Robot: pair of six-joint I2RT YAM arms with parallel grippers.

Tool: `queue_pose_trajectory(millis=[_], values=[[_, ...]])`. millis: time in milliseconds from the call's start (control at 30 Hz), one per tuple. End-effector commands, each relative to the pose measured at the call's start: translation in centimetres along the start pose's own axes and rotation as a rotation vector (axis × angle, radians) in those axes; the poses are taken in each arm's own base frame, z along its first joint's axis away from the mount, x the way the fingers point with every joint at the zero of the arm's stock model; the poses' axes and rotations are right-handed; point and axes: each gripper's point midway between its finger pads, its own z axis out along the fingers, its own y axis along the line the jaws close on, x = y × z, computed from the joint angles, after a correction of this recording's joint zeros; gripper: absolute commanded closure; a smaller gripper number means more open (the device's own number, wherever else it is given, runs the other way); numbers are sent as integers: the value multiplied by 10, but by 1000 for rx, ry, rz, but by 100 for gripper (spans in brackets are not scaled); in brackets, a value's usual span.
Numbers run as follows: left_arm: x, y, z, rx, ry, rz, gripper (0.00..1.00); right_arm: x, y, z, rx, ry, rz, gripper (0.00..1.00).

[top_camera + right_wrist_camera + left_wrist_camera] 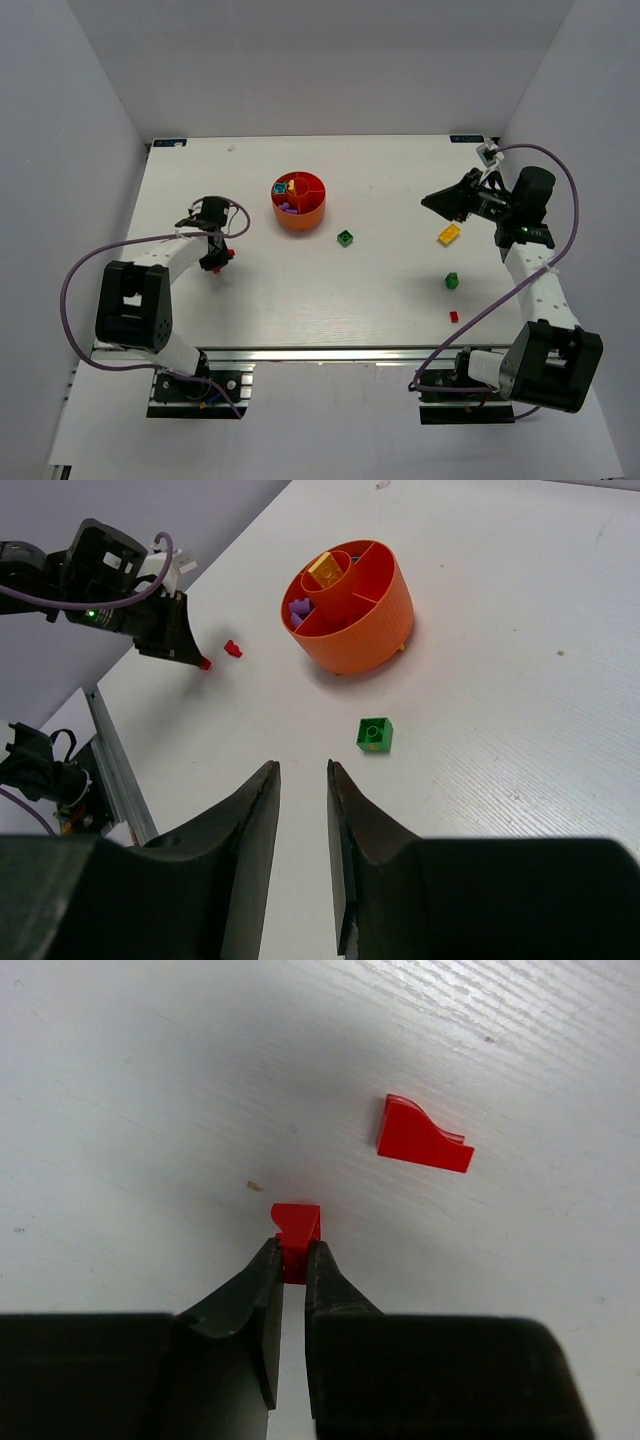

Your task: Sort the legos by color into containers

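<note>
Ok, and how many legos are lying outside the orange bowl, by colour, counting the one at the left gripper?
Red: 3 (pinched red lego in the left gripper, red lego beside it, lone red lego at the near right)
Green: 2 (middle green lego, right green lego)
Yellow: 1 (yellow lego)
Total: 6

We see the left arm (165,258) and right arm (536,285) built alike: white plastic shells, chunky black joints, a looping purple cable (66,292) each, and matte black fingers (235,1320) tapering to blunt tips.
</note>
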Motion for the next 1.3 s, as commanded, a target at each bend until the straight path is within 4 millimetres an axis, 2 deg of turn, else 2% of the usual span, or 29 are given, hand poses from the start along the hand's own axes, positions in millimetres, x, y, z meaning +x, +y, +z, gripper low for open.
queue_pose_trajectory(millis=[0,33,67,167,200,267,300,367,400,433,467,500,533,600,633,700,733,767,800,833,867,967,1267], values=[[-26,-9,-29,77,-87,-19,89,-6,7,-3,-26,-20,-42,69],[-29,-14,-36,117,-94,-2,95,-7,7,-3,-26,-21,-42,69],[-33,-27,-52,217,-110,5,98,-6,7,-3,-26,-20,-40,69],[-47,-57,-91,438,-185,57,100,-6,7,-3,-26,-21,-43,69],[-48,-81,-110,599,-185,85,100,-6,6,-3,-24,-21,-42,69],[-45,-108,-133,778,-180,133,100,-7,6,-3,-22,-23,-49,69],[-47,-128,-154,938,-183,168,100,-6,6,-3,-20,-22,-49,69],[-47,-157,-174,1094,-178,209,100,-6,5,-3,-15,-23,-48,69],[-43,-163,-173,1112,-156,215,100,-7,5,-4,-13,-24,-47,69],[-49,-175,-185,1147,-180,246,100,-7,5,-4,-13,-25,-53,69],[-52,-183,-188,1163,-192,261,100,-7,5,-3,-11,-25,-52,69],[-52,-190,-183,1160,-181,274,100,-8,5,-4,-8,-27,-56,69],[-61,-201,-194,1176,-220,309,100,-7,5,-4,-8,-26,-56,69],[-64,-214,-190,1170,-232,348,100,-7,4,-4,-6,-25,-57,69],[-74,-221,-196,1171,-264,358,100,-7,2,-4,-5,-24,-54,69],[-76,-233,-198,1159,-279,385,100,-6,2,-4,-6,-22,-53,69],[-78,-238,-187,1126,-281,395,100,-6,1,-4,-3,-23,-51,69],[-85,-243,-190,1111,-299,401,100,-6,1,-4,-4,-23,-54,69],[-84,-248,-187,1097,-300,422,100,-6,1,-4,-4,-22,-53,69],[-86,-252,-175,1067,-289,417,100,-6,1,-4,-4,-22,-53,69],[-94,-256,-175,1029,-314,409,100,-6,0,-4,-1,-22,-53,69],[-93,-259,-153,924,-287,392,100,-6,-1,-5,4,-23,-51,69],[-103,-262,-132,765,-313,370,100,-4,-5,-5,7,-20,-39,69]])
